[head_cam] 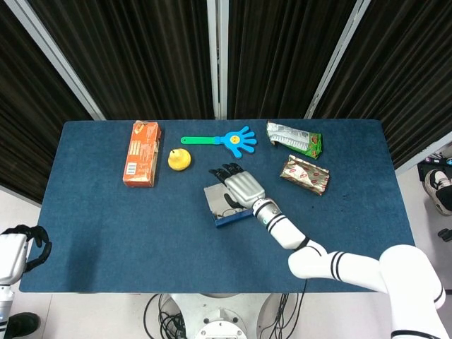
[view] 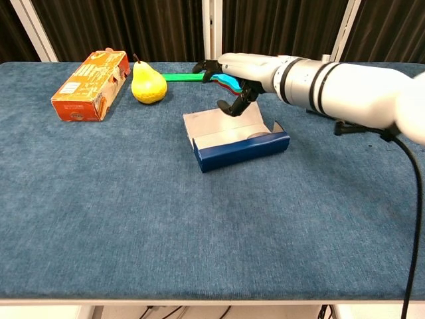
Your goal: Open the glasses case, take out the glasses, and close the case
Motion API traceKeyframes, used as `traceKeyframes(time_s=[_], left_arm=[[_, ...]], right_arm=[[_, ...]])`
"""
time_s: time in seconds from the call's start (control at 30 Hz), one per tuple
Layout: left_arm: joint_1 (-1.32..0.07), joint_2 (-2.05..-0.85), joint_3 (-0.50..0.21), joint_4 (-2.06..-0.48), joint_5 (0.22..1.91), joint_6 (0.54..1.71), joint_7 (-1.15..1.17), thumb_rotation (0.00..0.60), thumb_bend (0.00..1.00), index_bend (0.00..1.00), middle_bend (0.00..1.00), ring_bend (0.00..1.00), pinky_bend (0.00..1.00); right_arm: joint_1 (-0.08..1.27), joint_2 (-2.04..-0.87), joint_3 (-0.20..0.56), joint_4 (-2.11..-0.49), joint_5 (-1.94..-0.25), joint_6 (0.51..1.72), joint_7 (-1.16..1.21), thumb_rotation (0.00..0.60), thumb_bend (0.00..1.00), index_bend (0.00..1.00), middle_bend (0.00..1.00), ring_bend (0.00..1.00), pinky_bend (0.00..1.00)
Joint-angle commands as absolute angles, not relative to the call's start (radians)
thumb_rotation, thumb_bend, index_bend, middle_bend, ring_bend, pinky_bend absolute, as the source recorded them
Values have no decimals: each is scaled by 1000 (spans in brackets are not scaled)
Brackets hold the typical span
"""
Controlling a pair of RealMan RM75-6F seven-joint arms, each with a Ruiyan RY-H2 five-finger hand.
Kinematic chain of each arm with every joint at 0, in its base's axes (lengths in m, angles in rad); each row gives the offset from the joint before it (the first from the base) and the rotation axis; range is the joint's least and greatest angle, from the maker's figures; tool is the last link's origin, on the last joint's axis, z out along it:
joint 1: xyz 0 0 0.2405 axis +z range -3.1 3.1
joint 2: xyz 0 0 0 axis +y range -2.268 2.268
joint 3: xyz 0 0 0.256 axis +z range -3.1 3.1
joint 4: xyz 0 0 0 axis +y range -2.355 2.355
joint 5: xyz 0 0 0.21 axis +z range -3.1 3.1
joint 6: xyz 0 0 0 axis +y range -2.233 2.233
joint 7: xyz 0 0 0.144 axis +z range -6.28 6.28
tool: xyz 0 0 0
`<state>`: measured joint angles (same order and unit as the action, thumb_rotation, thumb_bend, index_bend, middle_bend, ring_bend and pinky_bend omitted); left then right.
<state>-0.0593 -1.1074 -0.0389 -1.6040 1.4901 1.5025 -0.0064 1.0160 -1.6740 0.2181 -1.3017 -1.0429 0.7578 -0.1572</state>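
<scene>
right robot hand (view: 234, 74) spread, empty, above opened glasses case (view: 236, 141); left robot hand (head_cam: 21, 248) curled.

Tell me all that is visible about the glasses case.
The glasses case is a dark blue box with a pale lining, apparently stiff card. It lies open near the table's middle, lid folded back flat and a small flap up at one end. Something dark shows inside; it cannot be made out. The right hand hangs above the lid, fingers apart; contact is unclear.
</scene>
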Motion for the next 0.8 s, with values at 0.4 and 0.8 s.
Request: traceKeyframes(time_s=[0.4, 0.8], left_arm=[[-59, -1108, -39, -1605, 1490, 1503, -3, 600, 379, 608, 629, 457, 513], [-59, -1108, -39, -1605, 1490, 1503, -1, 600, 380, 608, 629, 458, 514]], right_arm=[[875, -1544, 80, -1469, -1235, 826, -83, 600, 525, 81, 240, 0, 0], [816, -1487, 46, -1478, -1250, 820, -59, 600, 526, 84, 248, 0, 0]])
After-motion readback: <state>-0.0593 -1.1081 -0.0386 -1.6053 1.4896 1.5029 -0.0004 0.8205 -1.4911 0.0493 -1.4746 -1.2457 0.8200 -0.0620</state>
